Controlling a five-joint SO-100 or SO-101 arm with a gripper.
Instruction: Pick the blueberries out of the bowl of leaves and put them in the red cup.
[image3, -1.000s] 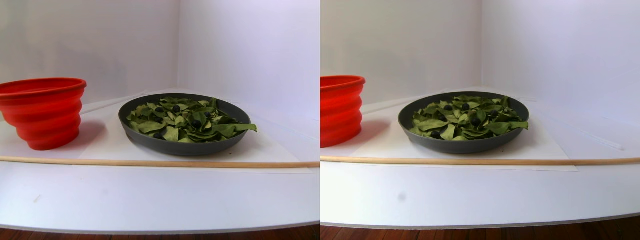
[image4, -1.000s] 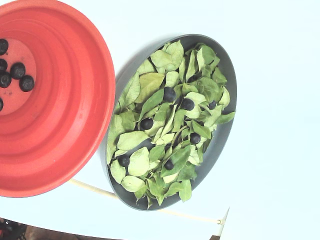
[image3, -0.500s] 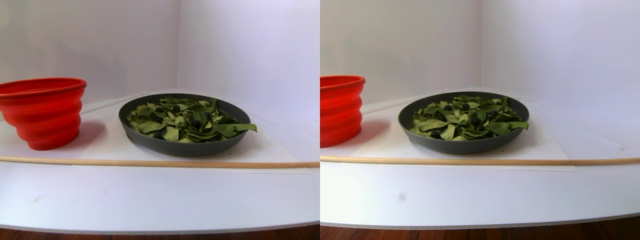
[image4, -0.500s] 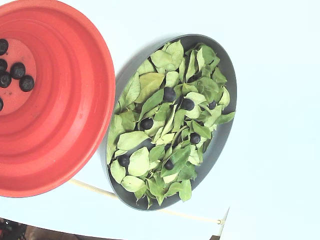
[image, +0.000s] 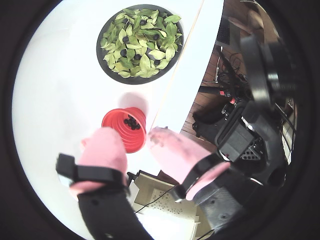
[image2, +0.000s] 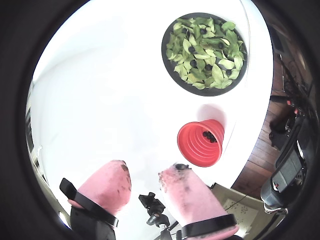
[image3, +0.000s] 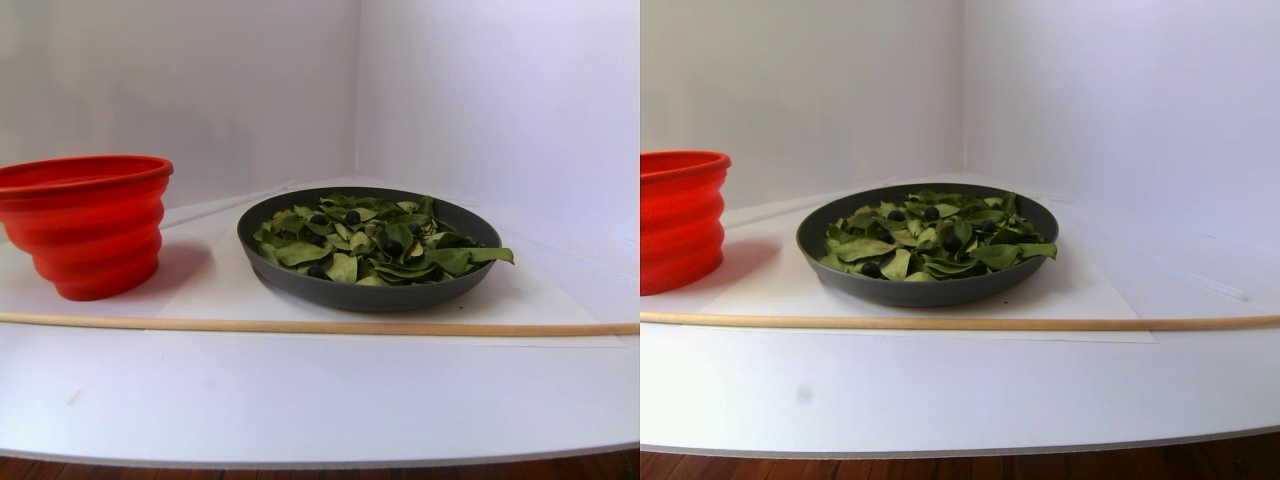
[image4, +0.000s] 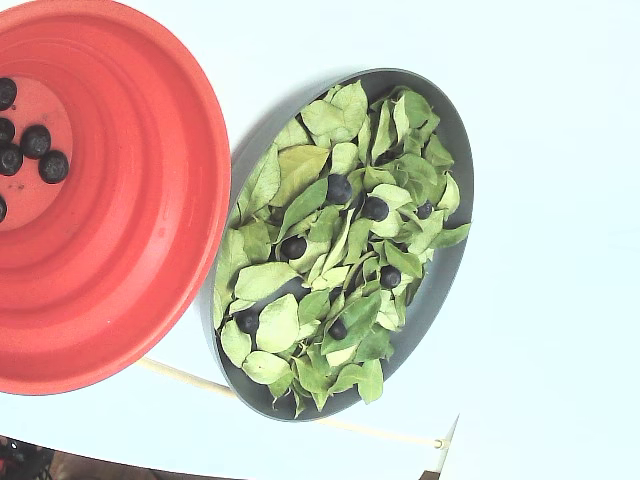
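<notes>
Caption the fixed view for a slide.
Blueberries among leaves in the grey bowl, more already in the red cup.

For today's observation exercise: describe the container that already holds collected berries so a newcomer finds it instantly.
On the white table, beside the dark grey bowl of green leaves, stands the red cup. It is taller, round, ribbed in stepped rings, and holds only blueberries, no leaves.

White table carries a thin wooden dowel lying across its front. Beyond the edge: wood floor, dark equipment, possibly cabling.
</notes>
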